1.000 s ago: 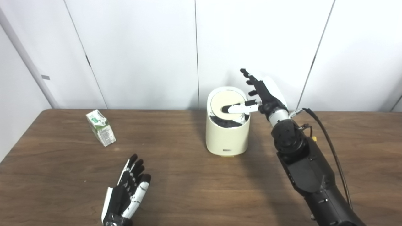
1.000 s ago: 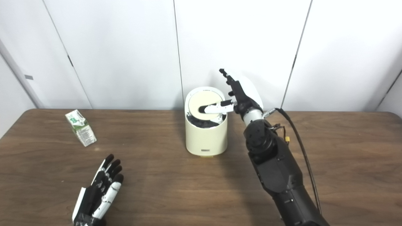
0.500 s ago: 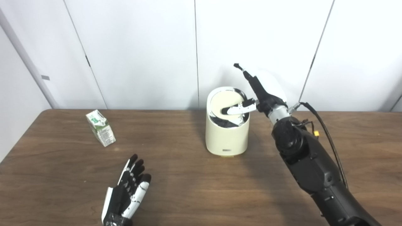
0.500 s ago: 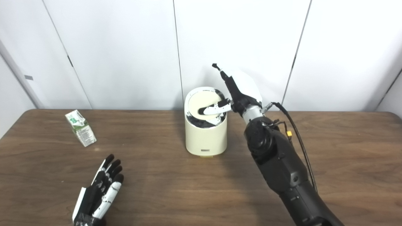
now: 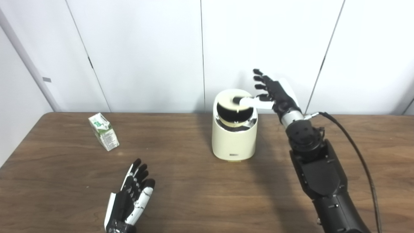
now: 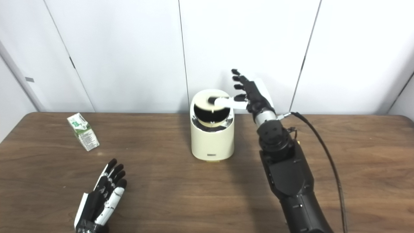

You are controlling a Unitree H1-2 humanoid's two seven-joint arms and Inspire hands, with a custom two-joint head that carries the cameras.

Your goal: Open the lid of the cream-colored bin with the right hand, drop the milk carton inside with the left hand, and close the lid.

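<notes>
The cream bin (image 5: 234, 136) stands on the table (image 5: 194, 194), its lid (image 5: 230, 100) tipped back over a dark hole. The right hand (image 5: 275, 94), fingers spread, pokes its thumb at the lid. Far left of the bin lies the milk carton (image 6: 82, 131). The left hand (image 6: 102, 197) hovers above the table, holding nothing. Both views show the same things.

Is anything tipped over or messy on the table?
Nothing is spilled. The milk carton stands a bit crooked near the table's far left. The bin looks odd only because its lid is tipped open, with the right hand reaching over it. The left hand waits, open.
</notes>
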